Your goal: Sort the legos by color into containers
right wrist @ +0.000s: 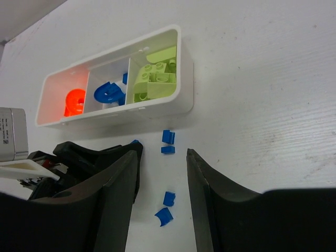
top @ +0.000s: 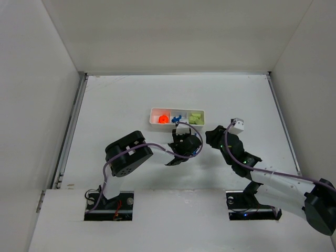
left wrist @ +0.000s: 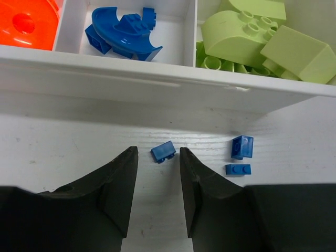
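A label (right wrist: 4, 131), cut off at 9 o'clock in the right wrist view, cannot be read. The left gripper (left wrist: 157, 155) is spread around a loose blue bit (left wrist: 163, 151). At 12 o'clock the white tray (left wrist: 157, 79) is cropped, with its orange disc (left wrist: 26, 23), blue pieces (left wrist: 123, 34) and green bricks (left wrist: 247, 37) partly shown. The right gripper (right wrist: 161, 153) is spread above other blue bits (right wrist: 169, 198).

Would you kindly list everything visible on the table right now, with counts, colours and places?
Tray: one, white, three compartments, mid-table.
Orange pieces: count unclear, orange, left compartment.
Sorted blue pieces: count unclear, blue, middle compartment.
Green bricks: several, light green, right compartment.
Loose blue pieces: five, blue, on the table in front of the tray.
Table: one, white.
Left gripper: black, open, one loose piece between its fingertips.
Right gripper: black, open, above two loose pieces.
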Controlling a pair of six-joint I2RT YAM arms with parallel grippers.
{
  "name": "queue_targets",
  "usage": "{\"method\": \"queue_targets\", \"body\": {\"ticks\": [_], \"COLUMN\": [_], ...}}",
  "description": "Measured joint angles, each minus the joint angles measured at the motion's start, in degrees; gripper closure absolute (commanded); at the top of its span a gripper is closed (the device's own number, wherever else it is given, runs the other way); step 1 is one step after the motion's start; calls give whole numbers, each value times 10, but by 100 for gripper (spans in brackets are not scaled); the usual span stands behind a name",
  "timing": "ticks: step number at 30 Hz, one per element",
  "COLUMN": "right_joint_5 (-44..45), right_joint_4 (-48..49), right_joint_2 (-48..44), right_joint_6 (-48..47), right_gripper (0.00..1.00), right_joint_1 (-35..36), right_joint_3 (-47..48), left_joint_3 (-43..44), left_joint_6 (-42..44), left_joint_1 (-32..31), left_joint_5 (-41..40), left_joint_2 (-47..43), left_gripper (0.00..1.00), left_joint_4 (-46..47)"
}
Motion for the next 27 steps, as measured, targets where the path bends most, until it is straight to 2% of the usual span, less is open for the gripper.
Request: {"method": "queue_targets", "body": {"ticks": [4,15,19,22,27], "right_joint_5": [0,0,0,0,0], "right_joint_4": [0,0,0,-1,-1], "right_joint_2": [0,0,0,0,15], "right_joint_6": [2,3,3,5,8], "right_gripper": [52,52,52,52,52], "right_joint_1": [0,-1,-4,-9,-11], "right_joint_3": [0,0,0,-1,-1], "left_joint_3": [11,15,8,-25,-83], "left_joint_6": [-2,-5,-4,-3,6], "left_joint_1": [0,1,-2,-9,-15], "left_joint_5": [0,0,0,4,17], "left_joint_2": [9,14,10,-21,-120], "left_gripper": [68,85,88,89,89], "left_joint_4": [1,3,8,6,-2]}}
